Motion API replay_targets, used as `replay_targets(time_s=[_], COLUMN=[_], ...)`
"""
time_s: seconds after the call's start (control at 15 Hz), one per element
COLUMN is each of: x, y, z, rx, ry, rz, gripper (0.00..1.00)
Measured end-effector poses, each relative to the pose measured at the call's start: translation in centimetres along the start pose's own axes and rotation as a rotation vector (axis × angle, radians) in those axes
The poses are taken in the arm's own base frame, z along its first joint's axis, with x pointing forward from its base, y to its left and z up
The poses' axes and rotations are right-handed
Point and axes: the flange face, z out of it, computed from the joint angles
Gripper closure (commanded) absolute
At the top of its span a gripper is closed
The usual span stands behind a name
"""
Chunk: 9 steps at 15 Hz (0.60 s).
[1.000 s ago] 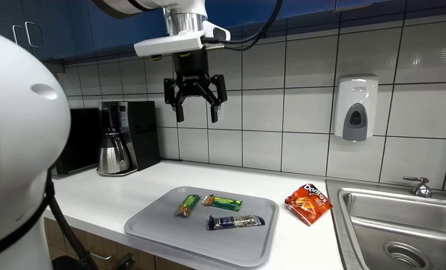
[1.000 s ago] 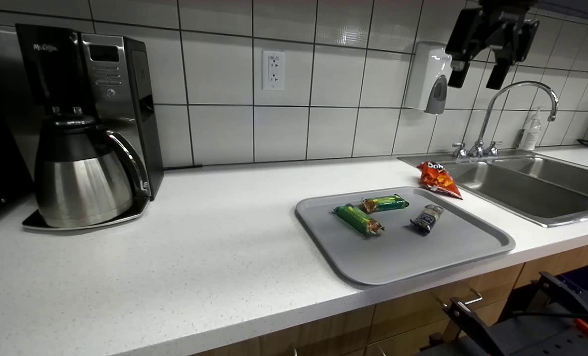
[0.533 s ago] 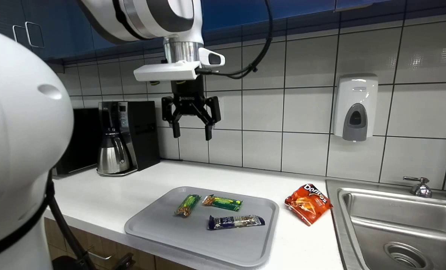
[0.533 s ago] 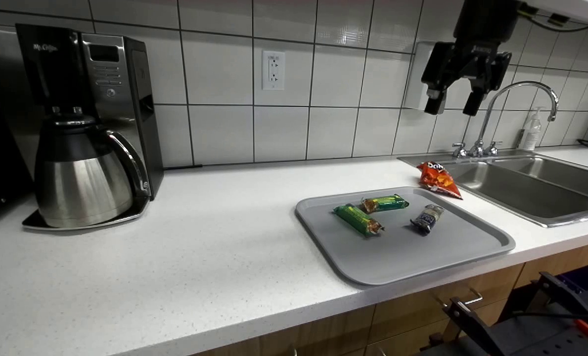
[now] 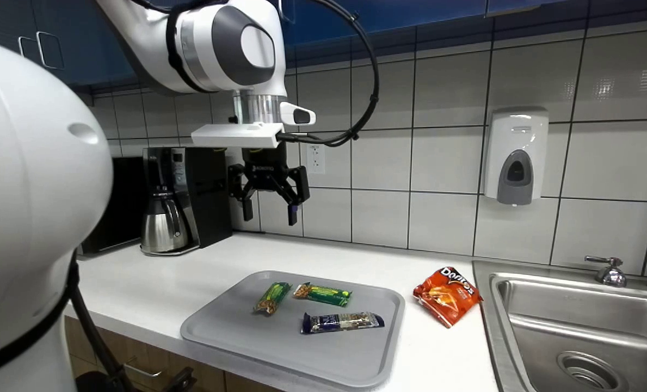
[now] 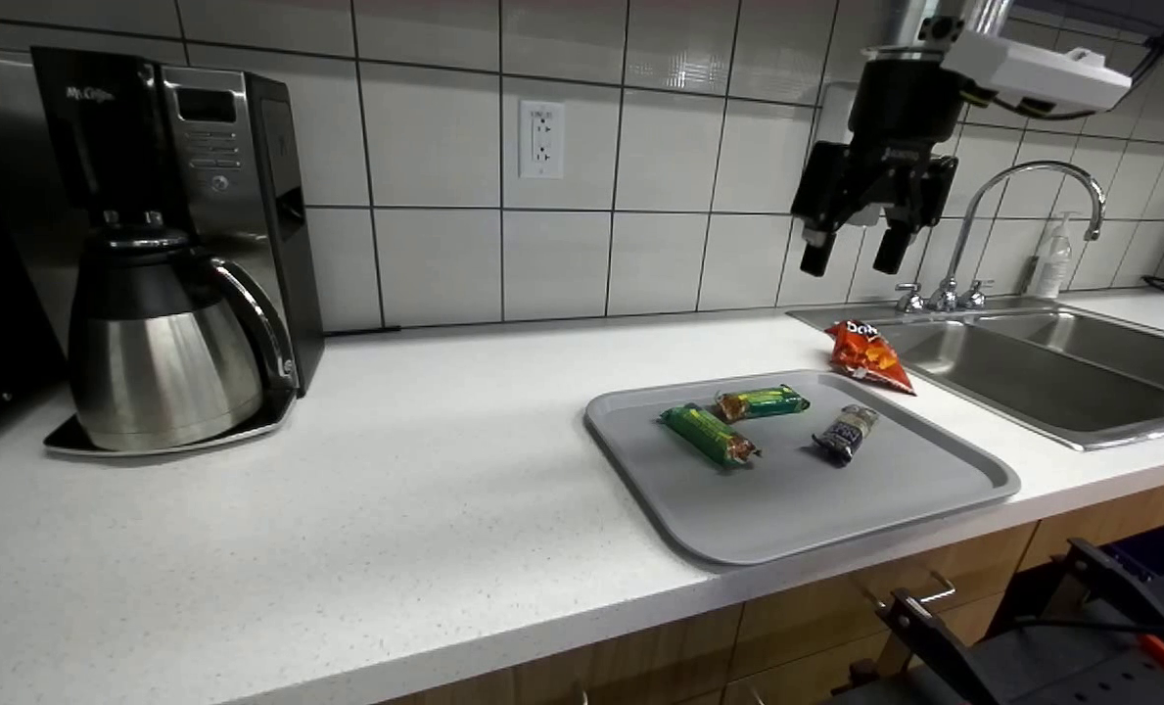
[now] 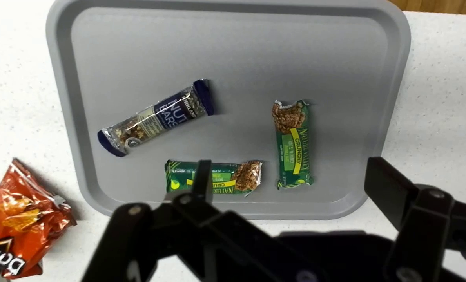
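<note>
Hanging spread wide and empty, gripper (image 5: 270, 214) partly masking a green bar (image 7: 229, 176) in wrist view, Doritos bag (image 5: 447, 296) cropped there, whole in an exterior view

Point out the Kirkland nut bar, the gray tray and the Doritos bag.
Kirkland nut bar (image 7: 158, 120), wrist view: middle of the wrapper.
Gray tray (image 7: 242, 127), wrist view: flat floor, near its middle.
Doritos bag (image 5: 447, 296), in an exterior view: middle of the printed face.

Spread claw (image 5: 270, 213), gray tray (image 5: 277, 335) below
</note>
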Motion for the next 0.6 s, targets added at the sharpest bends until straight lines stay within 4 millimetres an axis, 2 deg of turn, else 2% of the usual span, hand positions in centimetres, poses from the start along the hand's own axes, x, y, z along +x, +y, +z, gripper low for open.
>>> replay_targets(time_s=[0.6], x=[1.6], y=[-3.4], z=[5.0], rx=[-0.023], ry=[0.004], rz=[0.009], gripper=[0.0])
